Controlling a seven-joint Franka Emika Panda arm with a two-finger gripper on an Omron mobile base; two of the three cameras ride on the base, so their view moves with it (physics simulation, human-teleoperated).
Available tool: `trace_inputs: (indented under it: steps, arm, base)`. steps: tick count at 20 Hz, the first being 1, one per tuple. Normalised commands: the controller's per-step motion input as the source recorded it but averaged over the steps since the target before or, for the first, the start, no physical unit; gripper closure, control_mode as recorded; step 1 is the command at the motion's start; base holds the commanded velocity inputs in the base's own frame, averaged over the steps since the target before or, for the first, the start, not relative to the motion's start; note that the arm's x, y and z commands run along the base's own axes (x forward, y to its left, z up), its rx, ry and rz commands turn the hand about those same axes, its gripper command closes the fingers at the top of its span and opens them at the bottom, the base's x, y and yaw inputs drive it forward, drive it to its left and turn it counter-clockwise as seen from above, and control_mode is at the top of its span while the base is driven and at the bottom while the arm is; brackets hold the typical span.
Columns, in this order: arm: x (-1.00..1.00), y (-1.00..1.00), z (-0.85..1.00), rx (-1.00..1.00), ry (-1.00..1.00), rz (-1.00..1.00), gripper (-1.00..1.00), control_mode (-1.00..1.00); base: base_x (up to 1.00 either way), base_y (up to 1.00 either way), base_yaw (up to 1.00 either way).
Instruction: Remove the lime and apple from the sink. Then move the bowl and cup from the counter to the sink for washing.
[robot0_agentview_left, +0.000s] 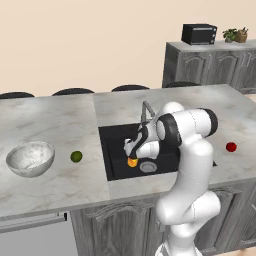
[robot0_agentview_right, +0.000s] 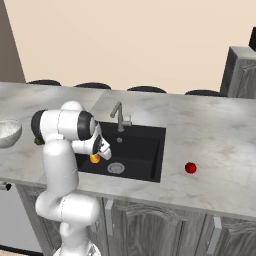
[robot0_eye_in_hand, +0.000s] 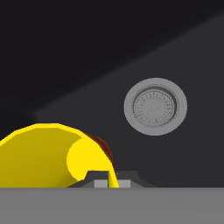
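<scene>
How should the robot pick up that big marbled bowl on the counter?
The bowl stands upright and open on the counter, left of the sink. It looks too wide to span, so pinching the thin rim from straight above, one finger inside and one outside, seems best. The near rim, away from the lime, leaves room. First the claw must release the cup.

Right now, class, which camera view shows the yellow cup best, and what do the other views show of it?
The hand view: the cup looms large at lower left, its rim at the pincer, over the black sink near the drain. The left base view gives a small yellow-orange patch under the hand; the right base view likewise, partly hidden by the arm.
</scene>
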Motion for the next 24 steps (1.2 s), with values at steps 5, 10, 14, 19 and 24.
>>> trace_inputs:
  steps: [5,10,14,19,24]
  arm:
    - [0.22,0.06,-0.13,0.0,0.0,0.0,1.0,-1.0]
    - [0.2,0.04,-0.14,0.03,0.0,0.01,1.0,-1.0]
    - [0.17,0.05,-0.16,0.05,0.0,0.03,1.0,-1.0]
    - [0.18,0.03,-0.16,0.04,0.0,0.04,1.0,-1.0]
    - [0.15,0.0,-0.18,0.01,0.0,0.05,1.0,-1.0]
  base:
    - [0.0,0.0,0.0]
    - [0.0,0.0,0.0]
    - [0.0,0.0,0.0]
    - [0.0,0.0,0.0]
    - [0.0,0.0,0.0]
